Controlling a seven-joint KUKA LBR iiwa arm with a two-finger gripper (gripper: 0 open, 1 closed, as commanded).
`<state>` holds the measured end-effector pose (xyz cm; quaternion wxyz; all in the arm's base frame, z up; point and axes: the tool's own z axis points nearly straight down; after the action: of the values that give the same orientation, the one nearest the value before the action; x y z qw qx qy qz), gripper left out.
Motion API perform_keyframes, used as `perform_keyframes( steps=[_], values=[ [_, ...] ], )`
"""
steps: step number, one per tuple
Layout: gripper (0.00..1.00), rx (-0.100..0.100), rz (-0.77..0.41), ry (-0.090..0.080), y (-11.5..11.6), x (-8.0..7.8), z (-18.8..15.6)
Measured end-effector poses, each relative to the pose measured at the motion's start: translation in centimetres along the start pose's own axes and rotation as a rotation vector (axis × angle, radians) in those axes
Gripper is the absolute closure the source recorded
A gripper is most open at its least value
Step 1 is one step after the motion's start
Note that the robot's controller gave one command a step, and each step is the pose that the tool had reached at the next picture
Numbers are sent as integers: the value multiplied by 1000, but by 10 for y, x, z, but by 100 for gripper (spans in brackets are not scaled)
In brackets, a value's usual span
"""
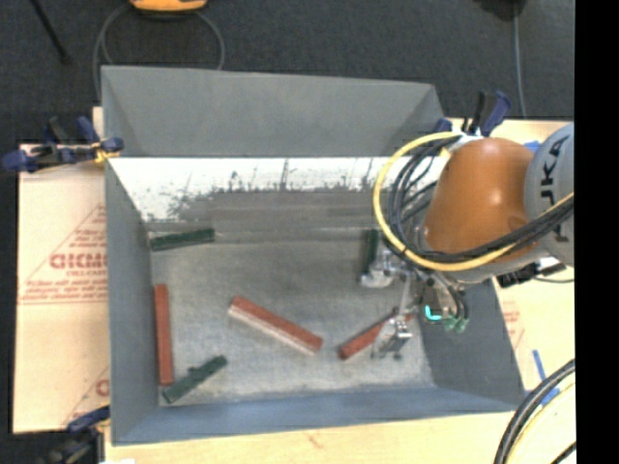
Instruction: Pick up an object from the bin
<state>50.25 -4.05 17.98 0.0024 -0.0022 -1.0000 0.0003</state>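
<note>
Gripper (395, 334): low in the right front part of the grey metal bin (271, 124), with its metal tip at the right end of a short red-brown stick (360, 343) that lies slanted on the floor. The tip and the stick end are touching or just beside each other; cannot tell which. Released or clenched: cannot tell, so no grasp is logged. The material of the stick is not clear.

Above the tip are the wrist hardware, an orange dome-shaped cover (474, 201) and looped black and yellow cables (398, 211).

Outward:
- Dark green stick (369, 249), just behind the wrist, near the back wall.
- Long red-brown rectangular bar (275, 324), diagonal at mid-floor, near the short stick but apart from it.
- Red-brown stick (162, 334) along the left wall.
- Dark green stick (193, 379) at the front left corner.
- Dark green stick (182, 239) at the back left.

Risks (judgement):
- A grip on the very end of the short stick could let it pivot and slip out on the lift.
- A close that misses would shove it toward the long bar.
- The wrist hardware sits close to the nearer green stick and could knock it.

Hidden:
- The short stick's right end, under the tip.
- The floor beneath the cover.
- The arm, cut off at the right.
</note>
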Motion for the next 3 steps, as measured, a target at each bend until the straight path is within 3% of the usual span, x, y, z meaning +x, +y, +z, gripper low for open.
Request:
perform_keyframes(
  steps=[1, 2, 3],
  values=[
    [0, 1, -1, -8, 0, -2, -4],
    [100, 0, -143, -15, -28, 10, 100],
    [100, 1, -143, -15, -28, 10, 100]
  ],
)
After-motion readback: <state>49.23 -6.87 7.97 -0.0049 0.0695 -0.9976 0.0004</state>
